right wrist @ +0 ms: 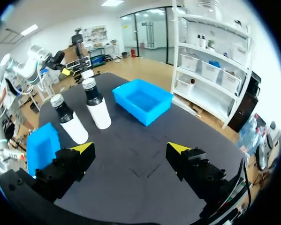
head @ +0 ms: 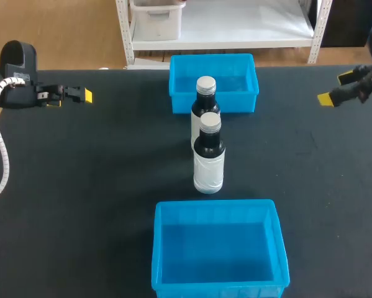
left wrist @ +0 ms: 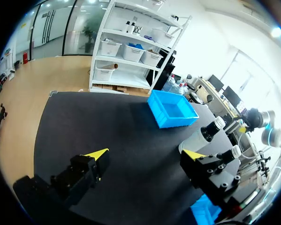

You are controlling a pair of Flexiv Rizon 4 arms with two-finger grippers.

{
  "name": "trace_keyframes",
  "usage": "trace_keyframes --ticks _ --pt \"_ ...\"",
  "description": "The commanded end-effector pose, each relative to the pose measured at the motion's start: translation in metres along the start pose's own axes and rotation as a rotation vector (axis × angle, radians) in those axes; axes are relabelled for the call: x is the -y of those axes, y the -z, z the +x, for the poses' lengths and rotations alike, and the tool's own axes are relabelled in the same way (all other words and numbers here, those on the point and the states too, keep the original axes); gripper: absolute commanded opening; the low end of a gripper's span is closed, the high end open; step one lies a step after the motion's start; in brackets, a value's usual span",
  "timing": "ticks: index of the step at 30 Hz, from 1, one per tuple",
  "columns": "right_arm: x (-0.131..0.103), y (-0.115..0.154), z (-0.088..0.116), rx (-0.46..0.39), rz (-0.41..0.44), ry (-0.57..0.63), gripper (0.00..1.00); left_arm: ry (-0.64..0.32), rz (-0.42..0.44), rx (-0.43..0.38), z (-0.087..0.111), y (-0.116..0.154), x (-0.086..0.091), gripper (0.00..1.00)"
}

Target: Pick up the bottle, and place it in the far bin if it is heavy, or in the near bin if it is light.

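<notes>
Both arms are at the table (head: 99, 186) edges, nothing in hand. The left gripper (head: 71, 96) is far-left, fingers spread wide w/ only bare tabletop btw them. The right gripper (head: 336, 88) is far-right, also wide open and holding nothing.

There are two bottles, not one, mid-table in a line running near to far. The near bottle (head: 208, 158) stands upright just beyond the near bin. The far bottle (head: 205, 102) is upright just behind it, close in front of the far bin (head: 238, 102). The right wrist view shows a small gap btw them, so prob. not touching. The near bin (head: 217, 290) is at the near edge, close in front of the near bottle.

What could go wrong, imo:
- Tall, narrow bottles w/ a tight gap: a finger going in btw them could clip the neighbour and topple it, esp. on a near-far approach. Coming in from left/right looks safer.
- A high grip at the cap could let it swing or slip; a grip on the white label body seems steadier.
- The far bottle sits close to the far bin's wall, so a finger may hit the rim.
- Weight isn't visible. A wrong call after lifting means the wrong bin.
- Which bottle is meant is unclear.
</notes>
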State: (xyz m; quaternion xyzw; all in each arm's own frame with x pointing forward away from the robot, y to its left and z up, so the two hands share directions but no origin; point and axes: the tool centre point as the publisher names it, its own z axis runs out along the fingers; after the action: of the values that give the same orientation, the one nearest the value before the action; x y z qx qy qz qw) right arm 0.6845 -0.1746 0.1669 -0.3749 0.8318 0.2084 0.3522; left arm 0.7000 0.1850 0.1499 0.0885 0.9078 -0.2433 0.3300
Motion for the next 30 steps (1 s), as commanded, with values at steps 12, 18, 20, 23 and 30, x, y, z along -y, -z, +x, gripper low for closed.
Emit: trace_keyframes --ticks 12,18,20,23,30 --pt "-0.009 0.012 0.01 -0.061 -0.732 0.475 1.0 0.0 0.0 0.0 0.0 0.0 0.0 1.0" --pt "-0.022 0.014 0.014 -0.067 -0.782 0.533 1.0 0.0 0.0 0.0 0.0 0.0 0.0 1.0" --pt "-0.026 0.013 0.015 -0.07 -0.775 0.526 1.0 0.0 0.0 0.0 0.0 0.0 0.0 1.0" --pt "-0.034 0.01 0.015 -0.082 -0.729 0.513 1.0 0.0 0.0 0.0 0.0 0.0 0.0 1.0" --pt "-0.047 0.006 0.013 -0.039 -0.587 0.425 1.0 0.0 0.0 0.0 0.0 0.0 0.0 1.0"
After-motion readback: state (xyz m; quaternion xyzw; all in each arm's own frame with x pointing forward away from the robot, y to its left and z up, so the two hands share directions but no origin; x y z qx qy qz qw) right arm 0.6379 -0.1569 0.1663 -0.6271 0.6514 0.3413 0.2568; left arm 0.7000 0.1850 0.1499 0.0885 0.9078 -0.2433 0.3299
